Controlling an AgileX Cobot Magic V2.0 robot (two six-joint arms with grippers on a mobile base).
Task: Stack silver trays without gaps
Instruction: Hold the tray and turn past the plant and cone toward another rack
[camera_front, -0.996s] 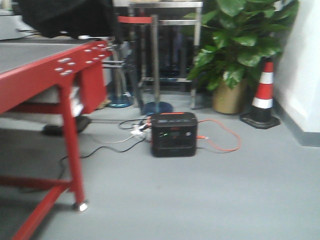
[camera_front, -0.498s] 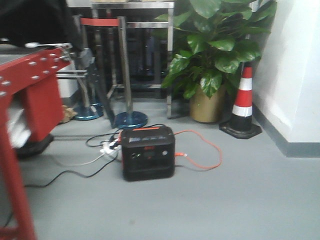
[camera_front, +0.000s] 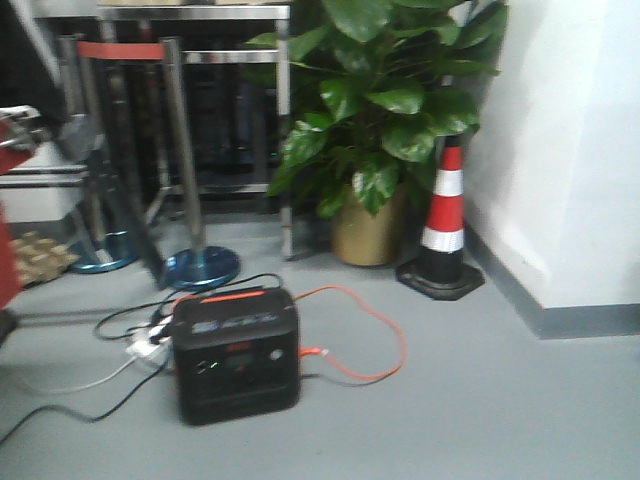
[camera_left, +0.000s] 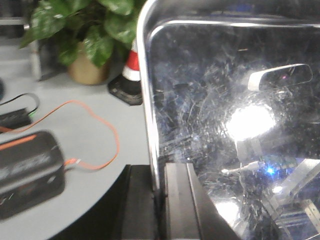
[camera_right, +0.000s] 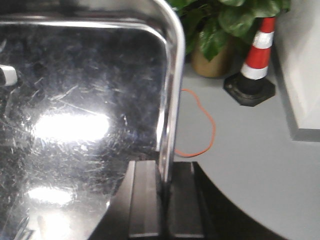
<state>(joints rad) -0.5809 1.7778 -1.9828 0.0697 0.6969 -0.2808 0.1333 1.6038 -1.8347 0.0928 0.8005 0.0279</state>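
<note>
One silver tray fills the right of the left wrist view, scratched and reflecting ceiling lights. My left gripper is shut on its left rim, one black finger on each side of the edge. The same tray fills the left of the right wrist view, where my right gripper is shut on its right rim. The tray is held off the floor between both arms. It does not show in the front view, and neither do the grippers. No other tray is in view.
On the grey floor stands a black power station with an orange cable looping to its right. Behind it are a potted plant, a traffic cone, a stanchion post and a steel rack. A white wall closes the right side.
The front view has swung right: the red table has slid out at the left, and the power station, plant and cone have shifted left. The wall now fills the right.
</note>
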